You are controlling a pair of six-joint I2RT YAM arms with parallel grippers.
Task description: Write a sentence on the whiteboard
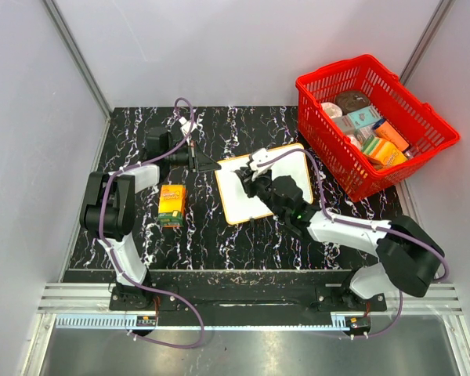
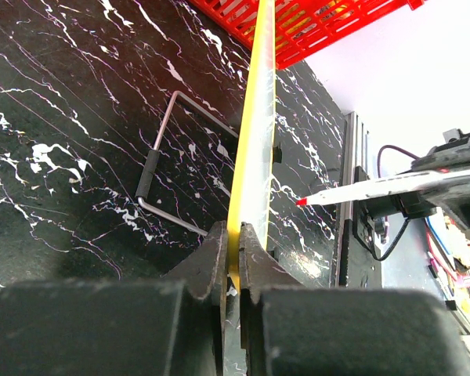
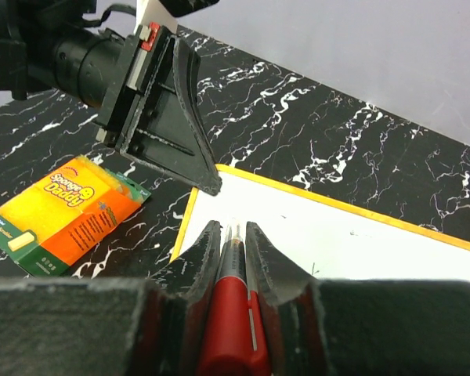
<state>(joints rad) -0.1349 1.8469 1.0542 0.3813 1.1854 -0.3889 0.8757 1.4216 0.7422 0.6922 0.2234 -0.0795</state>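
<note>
Top external, looking down: whiteboard (image 1: 236,202) mid-table, between a Sponge Daddy pack (image 1: 172,205) to its left and a red basket (image 1: 376,117) just beside its right corner. Left gripper (image 1: 210,163) pinching the board's left rim, seen from the left wrist as fingers (image 2: 213,254) pressed against both faces of the yellow edge. Right gripper (image 3: 231,231) squeezed on a red marker (image 3: 233,313), tip hovering over the board's upper-left corner. No sentence on the white face yet.

Likely best handling of the writing step:
- Keep the left pinch firm, to stop any sliding.
- Lower the tip to a bare touch and press lightly.
- Start close to the left rim and pull strokes toward the basket side.
- Save space below for a second line.

Edges and room:
- Left fingers very near the starting point, so begin just clear of them.
- Open white surface to the right and toward the near edge.
- Basket close past the right rim, so end each line short of it.
- Bent wire stand (image 2: 164,168) on the side of the board away from the marker.
</note>
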